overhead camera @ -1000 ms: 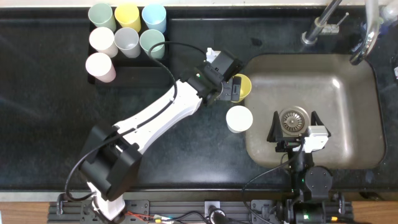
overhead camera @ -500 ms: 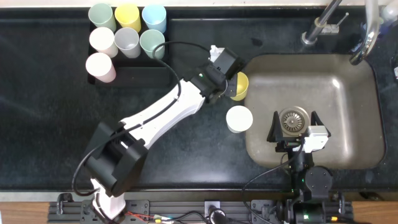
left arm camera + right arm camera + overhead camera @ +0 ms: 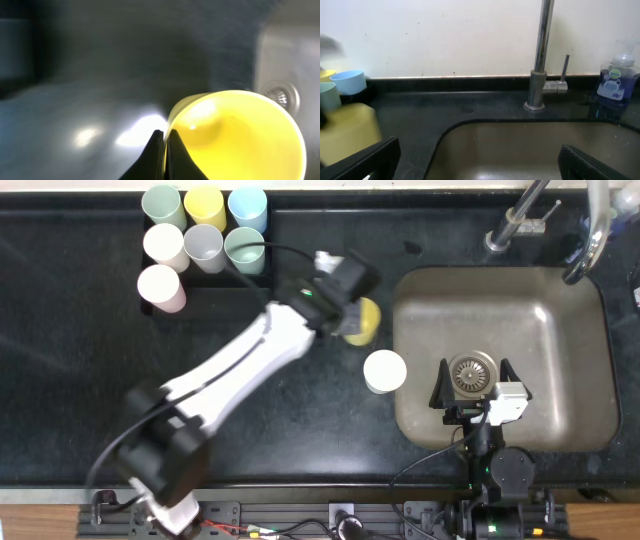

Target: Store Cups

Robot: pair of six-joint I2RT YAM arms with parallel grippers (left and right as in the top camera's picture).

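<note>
Left gripper (image 3: 164, 139) is clamped tight on the rim of the yellow cup (image 3: 240, 132), which is empty and held above the counter (image 3: 90, 380). Light, stiff, slick plastic, I'd judge, so a rim pinch suits it. Close by the hand sits a white cup (image 3: 384, 370). Farther off, the tray (image 3: 225, 277) holds upright cups (image 3: 205, 245).

A yellow cup (image 3: 362, 321) is standing out against the black worktop (image 3: 80, 380), with a white cup (image 3: 384, 370) and a grey steel sink (image 3: 560, 320). The stored cups (image 3: 204, 242) are showing sage, yellow, blue, cream, grey, mint and pink. The left arm (image 3: 240, 370) is showing white with black joints
</note>
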